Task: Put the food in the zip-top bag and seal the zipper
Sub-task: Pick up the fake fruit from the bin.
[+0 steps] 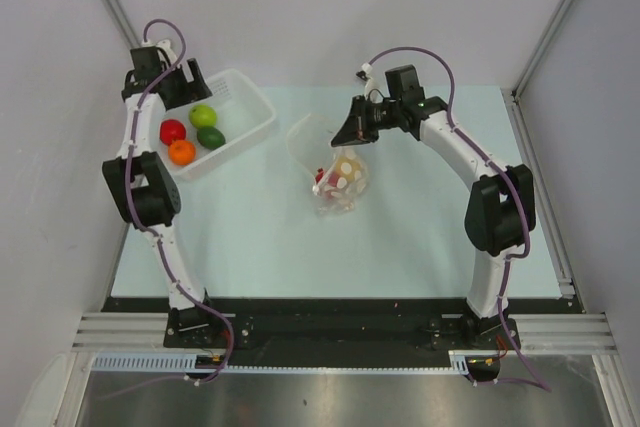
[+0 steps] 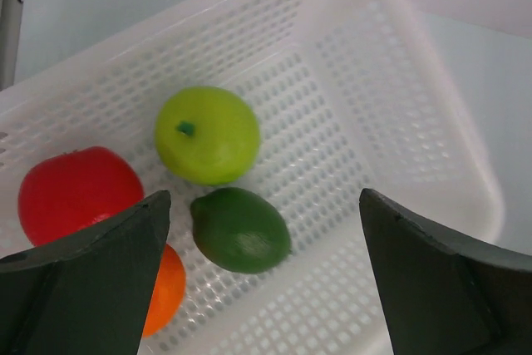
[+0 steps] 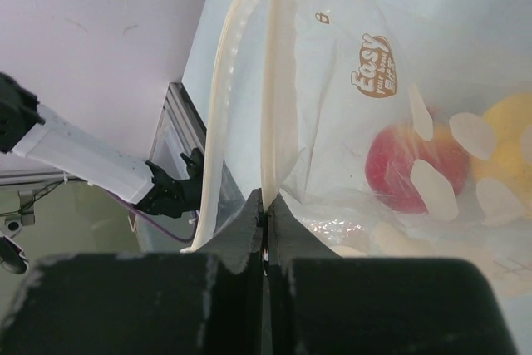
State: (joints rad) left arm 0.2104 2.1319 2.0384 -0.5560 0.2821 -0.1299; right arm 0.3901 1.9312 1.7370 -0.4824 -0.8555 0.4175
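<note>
**A:** Where does everything sit?

**B:** The clear dotted plastic bag (image 1: 340,182) hangs mid-table with a red piece (image 3: 407,168) and a yellow piece (image 3: 507,130) inside. The right gripper (image 3: 264,201) has its fingers pressed together on the whitish zipper strip (image 3: 270,81), holding the mouth up

**A:** And the left?

**B:** The left gripper (image 2: 263,197) hovers over the white perforated basket (image 2: 399,81) at the far left, fingers wide apart, gripping nothing. Below lie a pale green apple (image 2: 208,135), a dark green lime (image 2: 241,230), a red tomato (image 2: 79,193) and a small orange fruit (image 2: 166,288)

**A:** Risks?

**B:** The fruits crowd together, so closing on the lime may nudge a neighbour or squirt it sideways. And the thin pinch on the strip could slip, collapsing the mouth
</note>
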